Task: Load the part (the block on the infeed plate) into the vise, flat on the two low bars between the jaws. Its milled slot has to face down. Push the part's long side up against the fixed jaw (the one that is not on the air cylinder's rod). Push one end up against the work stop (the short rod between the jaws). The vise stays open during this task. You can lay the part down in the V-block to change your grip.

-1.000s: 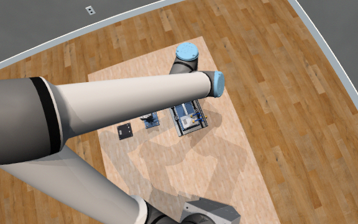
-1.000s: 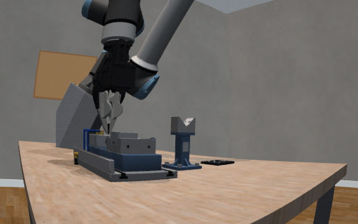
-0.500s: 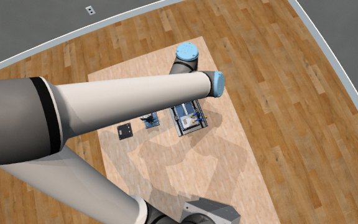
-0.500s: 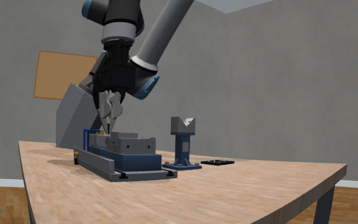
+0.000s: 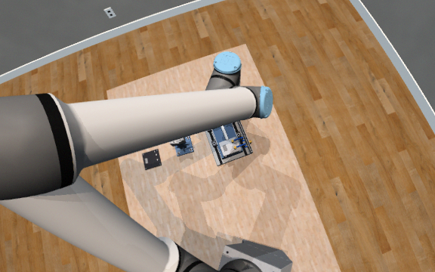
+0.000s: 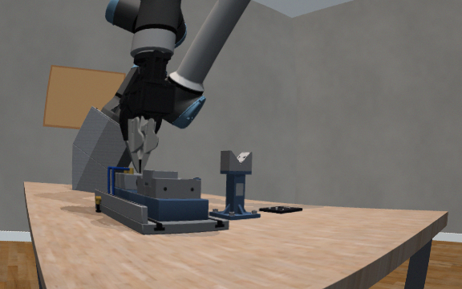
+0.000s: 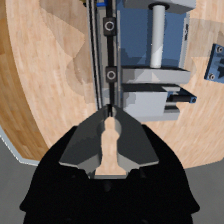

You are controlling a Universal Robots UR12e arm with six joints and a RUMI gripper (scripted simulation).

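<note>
My gripper [image 6: 139,171] [image 7: 110,105] is shut and empty, pointing down at the vise's outer side. The part, a light grey block [image 7: 145,103], lies between the vise jaws, its plain upper face showing no slot. Its long side is by the fixed jaw [image 6: 179,189] [image 7: 172,117]; a dark gap separates it from the rod-side jaw [image 7: 155,76] [image 6: 160,174]. Its right end is at or very near the work stop [image 7: 181,95]; contact is too small to tell. The fingertips are beside its left end; touching cannot be told. The slot and low bars are mostly hidden.
The V-block [image 6: 231,162] stands on a blue post beside the vise. The black infeed plate [image 5: 155,163] [image 6: 275,209] lies beyond it without a block. Blue air hoses [image 6: 111,181] rise at the cylinder end. A grey rail [image 6: 123,206] runs along the vise's outer side.
</note>
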